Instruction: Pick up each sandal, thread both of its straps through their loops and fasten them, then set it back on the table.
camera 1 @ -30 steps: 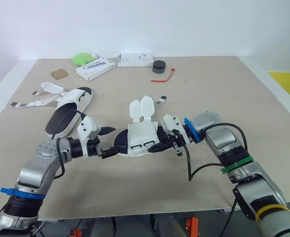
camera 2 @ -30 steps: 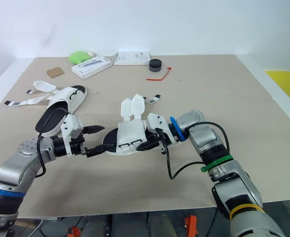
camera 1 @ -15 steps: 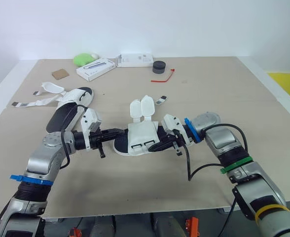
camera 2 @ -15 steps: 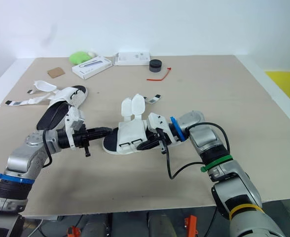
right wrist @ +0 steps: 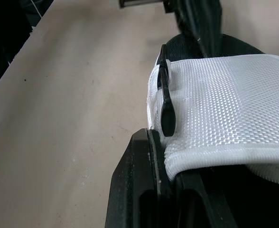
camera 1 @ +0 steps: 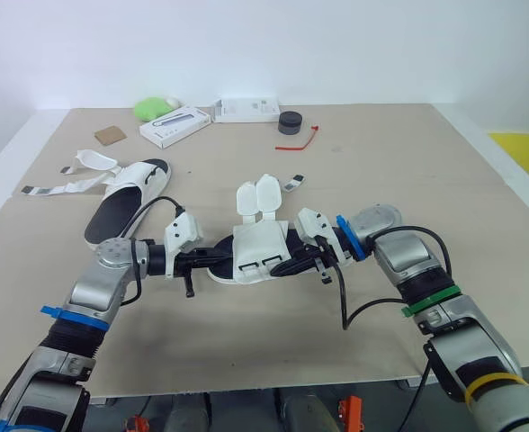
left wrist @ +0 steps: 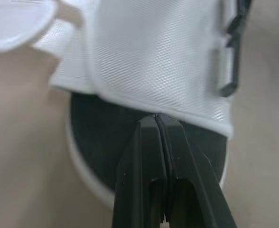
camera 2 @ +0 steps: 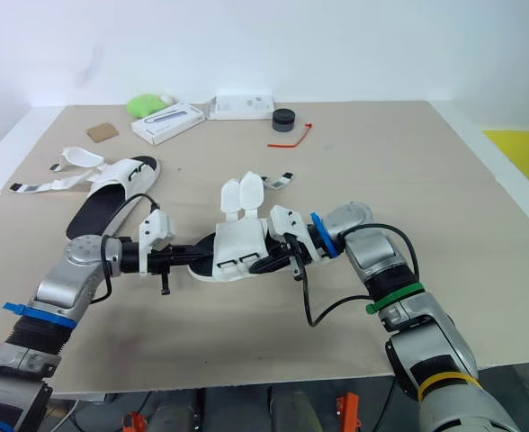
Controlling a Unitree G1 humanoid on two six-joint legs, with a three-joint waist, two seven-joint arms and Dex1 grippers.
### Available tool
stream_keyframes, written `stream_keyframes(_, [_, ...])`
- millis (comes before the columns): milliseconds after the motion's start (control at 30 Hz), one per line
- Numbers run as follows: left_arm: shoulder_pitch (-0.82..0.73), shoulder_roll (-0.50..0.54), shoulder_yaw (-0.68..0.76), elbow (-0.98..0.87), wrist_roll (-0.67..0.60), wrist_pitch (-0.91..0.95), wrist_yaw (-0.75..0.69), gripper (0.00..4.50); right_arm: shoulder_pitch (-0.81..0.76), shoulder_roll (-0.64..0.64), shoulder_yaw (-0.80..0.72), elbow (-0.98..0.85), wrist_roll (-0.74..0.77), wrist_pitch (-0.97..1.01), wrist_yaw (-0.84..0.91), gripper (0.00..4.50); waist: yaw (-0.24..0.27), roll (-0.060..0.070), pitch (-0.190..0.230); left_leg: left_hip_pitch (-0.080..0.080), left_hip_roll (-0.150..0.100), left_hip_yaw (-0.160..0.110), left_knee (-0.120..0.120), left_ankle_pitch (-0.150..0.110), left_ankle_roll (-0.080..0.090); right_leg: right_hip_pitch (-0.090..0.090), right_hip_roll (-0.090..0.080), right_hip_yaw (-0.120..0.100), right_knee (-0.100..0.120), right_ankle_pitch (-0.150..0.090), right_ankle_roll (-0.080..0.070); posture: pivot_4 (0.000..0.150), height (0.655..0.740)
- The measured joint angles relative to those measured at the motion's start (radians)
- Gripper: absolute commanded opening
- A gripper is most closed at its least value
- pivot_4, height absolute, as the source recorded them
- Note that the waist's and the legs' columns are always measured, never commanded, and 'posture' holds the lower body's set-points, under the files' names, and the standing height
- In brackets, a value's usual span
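Observation:
A sandal (camera 1: 257,245) with a white woven upper and black sole lies mid-table, its two white straps (camera 1: 257,196) standing loose at the far side. My left gripper (camera 1: 219,259) is shut, its tips (left wrist: 156,118) pressed against the edge of the upper over the black insole. From the other side my right gripper (camera 1: 289,267) is shut on the upper's rim beside the black loops (right wrist: 166,102). A second sandal (camera 1: 125,202) lies at the back left with its straps (camera 1: 76,175) spread flat.
Along the far edge sit two white boxes (camera 1: 174,124) (camera 1: 246,108), a green object (camera 1: 152,108), a black round cap (camera 1: 290,121), a red tie (camera 1: 302,138) and a brown card (camera 1: 109,134). A small strap piece (camera 1: 293,183) lies behind the middle sandal.
My left gripper went from wide open to shut and slid right until its tips reached the sandal's upper. The right gripper and sandal stayed put.

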State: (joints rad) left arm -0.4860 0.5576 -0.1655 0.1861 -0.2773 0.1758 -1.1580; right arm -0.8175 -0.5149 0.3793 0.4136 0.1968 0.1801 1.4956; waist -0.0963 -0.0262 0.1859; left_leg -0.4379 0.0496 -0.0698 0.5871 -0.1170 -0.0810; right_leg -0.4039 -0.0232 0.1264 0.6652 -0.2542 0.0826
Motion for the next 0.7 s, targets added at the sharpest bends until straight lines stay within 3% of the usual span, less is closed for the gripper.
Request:
stream_keyframes(467, [-0.062, -0.103, -0.003, 0.197, 0.035, -0.107, -0.023, 0.04, 0.02, -0.003, -0.022, -0.019, -0.02, 0.029, -0.025, 0.0, 0.006, 0.001, -0.007, 0.005, -0.001, 0.0, 0.001, 0.002, 0.002, 0.005, -0.001, 0.0, 0.0, 0.001, 0.001, 0.15, 0.74])
stream_keyframes(700, [-0.061, -0.1, -0.023, 0.247, 0.064, -0.186, -0.03, 0.04, 0.026, -0.002, -0.018, -0.038, -0.034, 0.053, -0.03, 0.0, 0.006, 0.004, -0.017, 0.01, -0.001, 0.0, 0.0, 0.001, 0.0, 0.006, -0.002, 0.0, 0.0, 0.001, 0.0, 0.15, 0.74])
